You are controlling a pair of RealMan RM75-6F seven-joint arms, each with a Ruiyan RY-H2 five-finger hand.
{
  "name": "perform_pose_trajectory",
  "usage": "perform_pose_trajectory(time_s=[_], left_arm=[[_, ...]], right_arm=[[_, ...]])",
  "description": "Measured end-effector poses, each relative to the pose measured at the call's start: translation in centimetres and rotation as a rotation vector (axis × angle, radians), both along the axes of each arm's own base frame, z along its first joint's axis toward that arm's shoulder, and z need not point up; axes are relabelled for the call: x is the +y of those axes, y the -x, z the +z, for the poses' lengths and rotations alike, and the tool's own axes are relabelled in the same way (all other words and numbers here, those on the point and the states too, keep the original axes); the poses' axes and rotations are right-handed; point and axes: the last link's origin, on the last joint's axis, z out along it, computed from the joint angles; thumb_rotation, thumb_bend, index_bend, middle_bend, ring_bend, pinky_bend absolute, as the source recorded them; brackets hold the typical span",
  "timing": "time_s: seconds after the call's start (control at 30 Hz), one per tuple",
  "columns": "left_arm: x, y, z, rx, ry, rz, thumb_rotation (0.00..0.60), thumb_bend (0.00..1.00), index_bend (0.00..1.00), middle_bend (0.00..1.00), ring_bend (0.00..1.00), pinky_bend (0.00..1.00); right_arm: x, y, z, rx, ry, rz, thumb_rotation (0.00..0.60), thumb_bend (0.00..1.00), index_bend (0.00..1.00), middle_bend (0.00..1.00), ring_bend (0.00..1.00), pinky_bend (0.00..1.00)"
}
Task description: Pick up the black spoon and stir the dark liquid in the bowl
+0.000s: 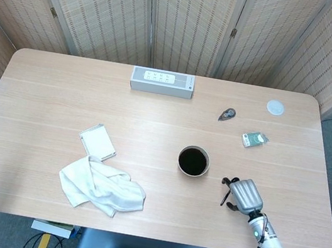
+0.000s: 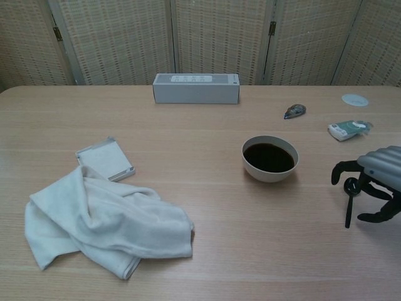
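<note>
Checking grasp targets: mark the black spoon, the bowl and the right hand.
black spoon [image 2: 348, 212], chest view, on the bare handle below the fingers.
bowl [image 2: 270, 174], chest view, on the white outer wall.
right hand [image 1: 244, 196], head view, on the grey back of the hand.

Right hand [image 1: 245, 196] over black spoon [image 1: 225, 197], bowl [image 1: 193, 161] of dark liquid beside, white cloth [image 1: 101, 186] left

No text, brand or number can be read in either view. The white box [image 1: 162, 82] near the far edge of the desk [image 1: 62, 94] has a row of small marks on its top, but they are too small to make out. The green-and-white packet [image 1: 254, 139] toward the far right corner carries some print, and it is blurred. The small flat white pack [image 1: 97, 141] beside the towel shows no lettering.
</note>
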Motion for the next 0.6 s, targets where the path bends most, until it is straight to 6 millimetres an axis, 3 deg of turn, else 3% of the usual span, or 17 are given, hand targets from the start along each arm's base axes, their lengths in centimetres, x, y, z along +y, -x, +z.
perform_pose_trajectory(time_s=[0.3, 0.6], left_arm=[[-0.1, 0.2, 0.1, -0.001, -0.002, 0.003, 0.600, 0.24, 0.21, 0.15, 0.16, 0.18], [-0.1, 0.5, 0.0, -0.003, -0.001, 0.008, 0.600, 0.24, 0.21, 0.15, 0.16, 0.18]], right_arm=[[-0.7, 0.2, -1.1, 0.017, 0.009, 0.005, 0.600, 0.11, 0.36, 0.88, 1.00, 1.00], [-1.8, -0.8, -1.9, 0.001, 0.019, 0.017, 0.600, 0.11, 0.36, 0.88, 1.00, 1.00]])
